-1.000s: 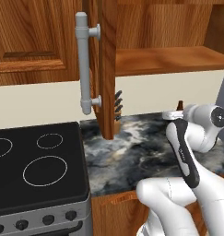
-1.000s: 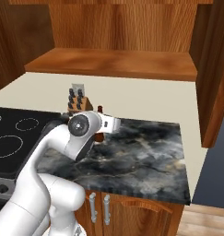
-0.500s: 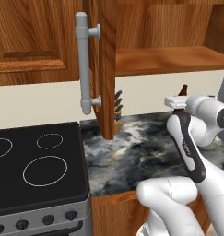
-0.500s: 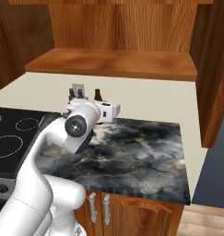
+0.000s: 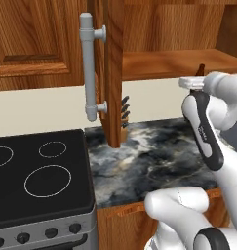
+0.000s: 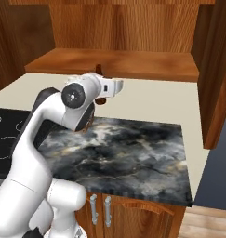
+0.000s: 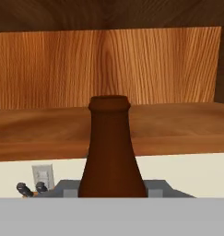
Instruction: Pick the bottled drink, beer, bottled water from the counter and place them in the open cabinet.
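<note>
My gripper (image 7: 111, 185) is shut on the bottled drink (image 7: 111, 147), a dark red-brown bottle whose neck rises upright in the middle of the hand view. The bottle's top (image 5: 201, 70) pokes up behind the white hand, level with the front edge of the open cabinet's shelf (image 5: 159, 63). From the right, the bottle's lower end (image 6: 101, 100) shows under the hand, well above the marbled counter (image 6: 128, 148). The flat wooden shelf (image 7: 178, 129) lies straight ahead and bare. The beer and the bottled water are out of view.
The open cabinet door with its long grey bar handle (image 5: 90, 73) hangs left of the arm. A knife block (image 5: 124, 111) stands on the counter by the wall. The black stovetop (image 5: 37, 176) lies at the left. Another open door (image 6: 216, 69) hangs at the right.
The arm has risen with the bottle, from just above the counter to the height of the shelf's front edge.
</note>
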